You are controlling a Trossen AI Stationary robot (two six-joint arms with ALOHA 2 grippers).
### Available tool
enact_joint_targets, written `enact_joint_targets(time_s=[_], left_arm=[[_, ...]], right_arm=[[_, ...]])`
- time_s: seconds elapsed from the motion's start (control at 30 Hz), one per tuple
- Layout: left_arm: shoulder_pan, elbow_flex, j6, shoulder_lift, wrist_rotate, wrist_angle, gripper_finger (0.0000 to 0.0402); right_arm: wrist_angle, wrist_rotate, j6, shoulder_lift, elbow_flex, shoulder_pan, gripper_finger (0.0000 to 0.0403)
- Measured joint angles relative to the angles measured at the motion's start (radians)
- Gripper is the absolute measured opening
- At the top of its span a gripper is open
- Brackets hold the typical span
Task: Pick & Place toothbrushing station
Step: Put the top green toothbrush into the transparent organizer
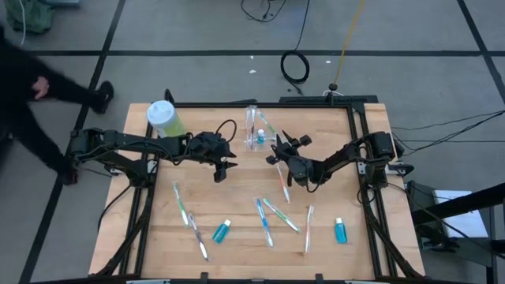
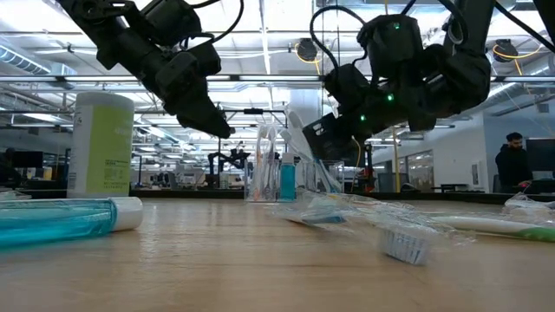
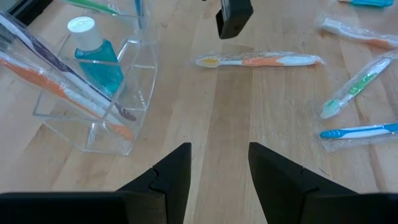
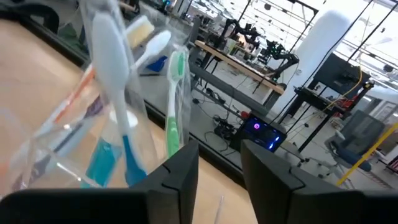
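A clear plastic holder [image 1: 254, 126] sits near the far edge of the wooden table [image 1: 237, 244], in the middle. Inside it stand a small teal tube [image 3: 99, 59] with a white cap, an orange toothbrush [image 3: 68, 96] and a green toothbrush [image 4: 175, 106]. More wrapped toothbrushes lie flat on the table nearer the front: an orange one [image 1: 285, 186], a green one [image 1: 182, 207], a blue one [image 1: 263, 222] and a white one [image 1: 308, 227]. Two more teal tubes lie there too, one [image 1: 222, 231] toward the left and one [image 1: 341, 231] toward the right.

The left gripper [image 1: 224, 169] hangs over the table just left of the holder. Its fingers [image 3: 171, 174] are apart and hold nothing. The right gripper [image 1: 276, 150] is just right of the holder, pointing at it. Its fingers [image 4: 177, 171] are apart too, and empty.

A tall green bottle [image 1: 165, 118] with a white cap stands at the far left corner. A person [image 1: 31, 95] is beside the table on the left.
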Motion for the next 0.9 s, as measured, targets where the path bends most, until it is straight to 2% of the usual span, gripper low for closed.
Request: enact_joint_targets(time_s=[0.1,0.17,0.23,0.3,0.4,0.53,0.63,0.77,0.9], left_arm=[[0.0,0.0,0.0,0.0,0.0,0.0,0.0163],[0.0,0.0,0.0,0.0,-0.002,0.003,0.0163],[0.0,0.0,0.0,0.0,-0.002,0.011,0.0163],[0.0,-0.001,0.006,0.0,-0.003,0.027,0.0163],[0.0,-0.001,0.011,0.0,-0.003,0.068,0.0163],[0.0,-0.001,0.018,0.0,-0.003,0.112,0.0163],[0.0,-0.001,0.032,0.0,-0.004,0.12,0.0163],[0.0,-0.001,0.025,0.0,-0.003,0.128,0.0163],[0.0,-0.001,0.029,0.0,-0.003,0.127,0.0163]], right_arm=[[0.005,-0.017,-0.006,-0.034,0.0,0.011,0.0116],[0.003,-0.068,-0.019,-0.073,0.0,0.017,0.0116],[0.001,-0.172,-0.01,-0.135,0.0,0.019,0.0116],[-0.027,-0.331,0.03,-0.209,0.001,0.005,0.0116],[-0.24,-0.514,0.114,-0.343,0.012,-0.046,0.0116],[-0.673,-0.681,0.27,-0.483,0.093,-0.155,0.0117],[-0.825,-0.857,0.348,-0.501,0.136,-0.255,0.0118],[-0.824,-1.038,0.365,-0.467,0.137,-0.375,0.0138],[-0.823,-1.23,0.467,-0.4,0.137,-0.462,0.0171]])
